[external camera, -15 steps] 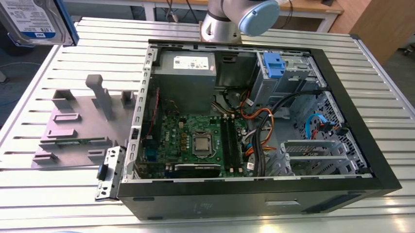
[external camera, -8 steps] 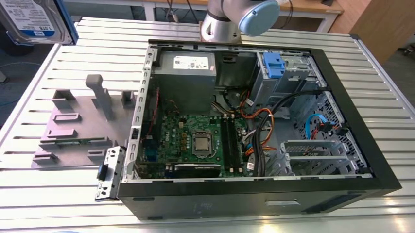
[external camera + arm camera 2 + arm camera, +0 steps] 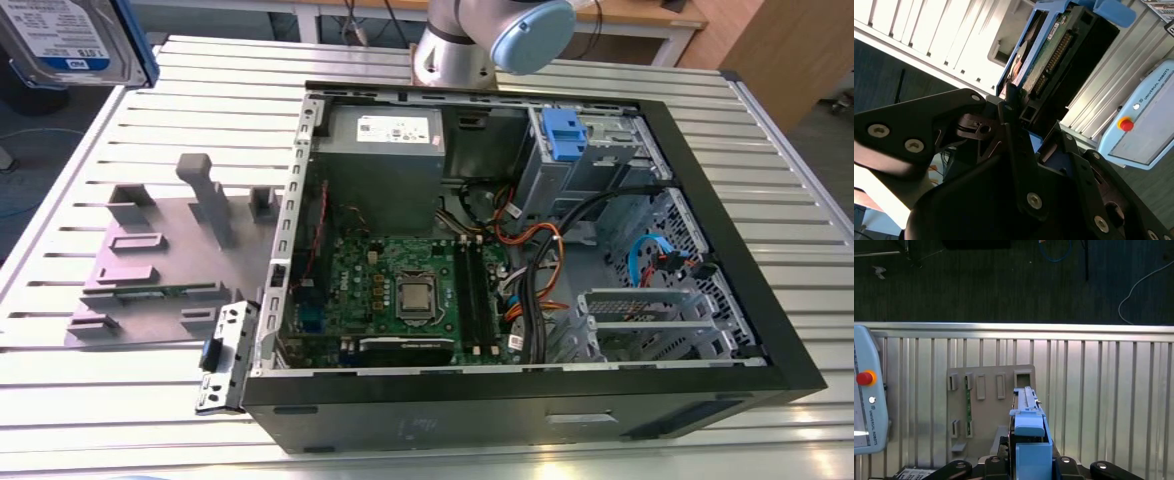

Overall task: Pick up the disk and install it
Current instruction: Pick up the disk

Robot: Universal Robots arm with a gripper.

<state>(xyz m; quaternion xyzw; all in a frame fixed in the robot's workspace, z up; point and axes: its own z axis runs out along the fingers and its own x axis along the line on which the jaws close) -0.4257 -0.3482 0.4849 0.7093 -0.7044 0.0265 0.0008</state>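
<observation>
Your claw (image 3: 1026,120) is clamped on one end of the disk (image 3: 1054,50). In the second wrist view you can see the black fingers (image 3: 1009,107) pressed narrow against its blue carrier frame. The drive's green circuit-board side and its row of connector pins face that camera.

In the first wrist view you look along the disk edge-on, with the blue frame rising from between the claw's black links. Beyond it lie the gray fixture plate (image 3: 989,405) and the slatted metal desk (image 3: 1104,390). The disk is lifted clear of both. A pale blue teach pendant (image 3: 866,405) with a red button lies on the desk near the plate.

In the exterior view you find the disk in the far corner on the exterior view's left, its white-and-blue label showing. It is well apart from the open computer case (image 3: 534,400). That case lies on its side in the middle of the desk, with the motherboard, cables and a drive bay with a blue clip (image 3: 566,135) exposed. The gray plate sits just beside the case, on the exterior view's left. The arm's base (image 3: 461,50) stands behind the case.
</observation>
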